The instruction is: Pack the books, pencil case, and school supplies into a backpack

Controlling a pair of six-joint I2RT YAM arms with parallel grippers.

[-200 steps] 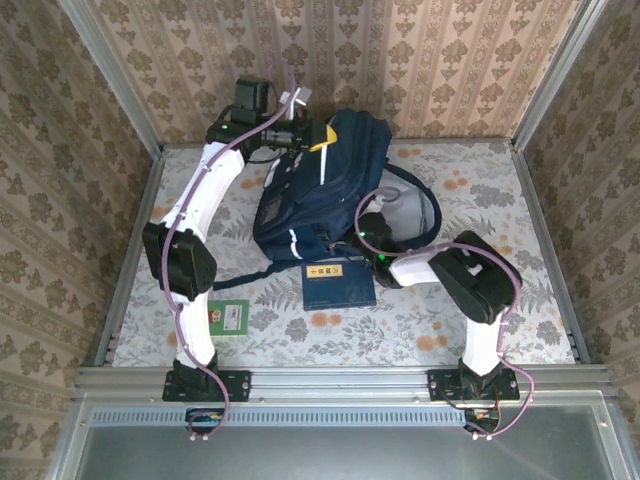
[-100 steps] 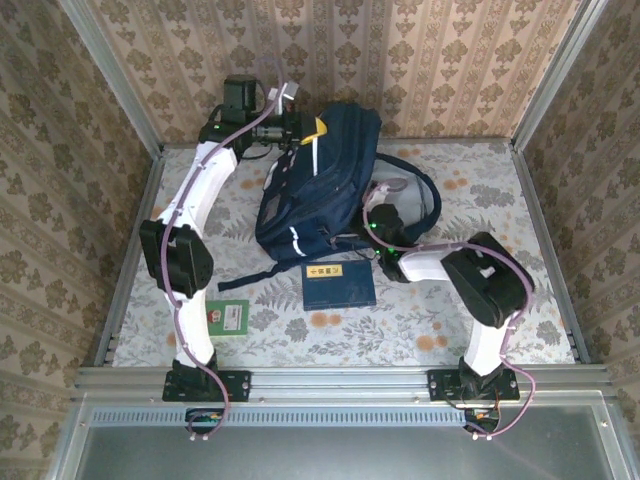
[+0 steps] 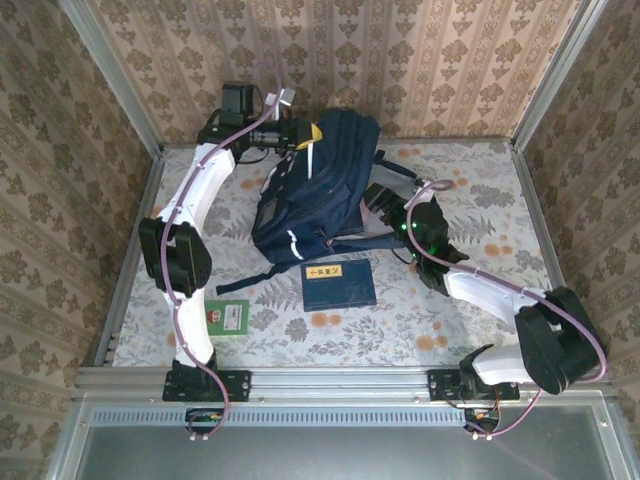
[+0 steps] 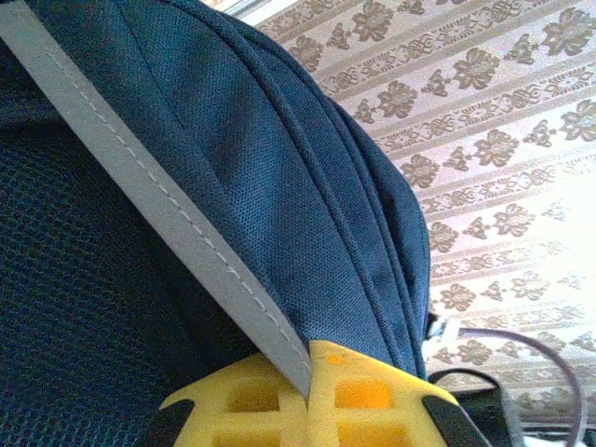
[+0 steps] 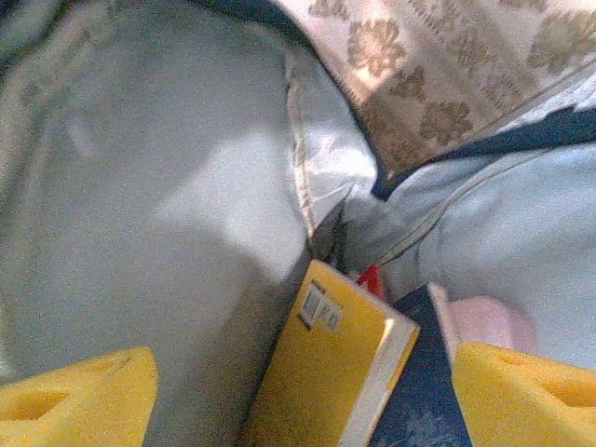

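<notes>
The backpack (image 3: pixel 315 190) lies mid-table with its top raised toward the back wall. My left gripper (image 3: pixel 308 133) is shut on a pale stripe of its fabric (image 4: pixel 186 233), and the yellow fingers (image 4: pixel 372 391) meet on that fabric. My right gripper (image 3: pixel 377 200) is at the bag's mouth, open (image 5: pixel 303 400), looking into the pale lining. Inside stand the orange-yellow book (image 5: pixel 321 372) with its barcode label, a navy book (image 5: pixel 419 391), a red corner of the flat pack (image 5: pixel 371 277) and a pale pink thing (image 5: pixel 489 321). A second navy book (image 3: pixel 338 285) and the small green-and-white book (image 3: pixel 228 317) lie on the table.
Black straps (image 3: pixel 425 190) loop out to the right of the bag, near my right wrist. The floral tabletop (image 3: pixel 500 300) is walled on three sides by papered panels, with a metal rail (image 3: pixel 340 377) along the near edge.
My right arm swung its elbow out to the right and lower, while its gripper moved up and right to the bag's mouth. The left gripper kept its hold and drew the bag's top slightly left.
</notes>
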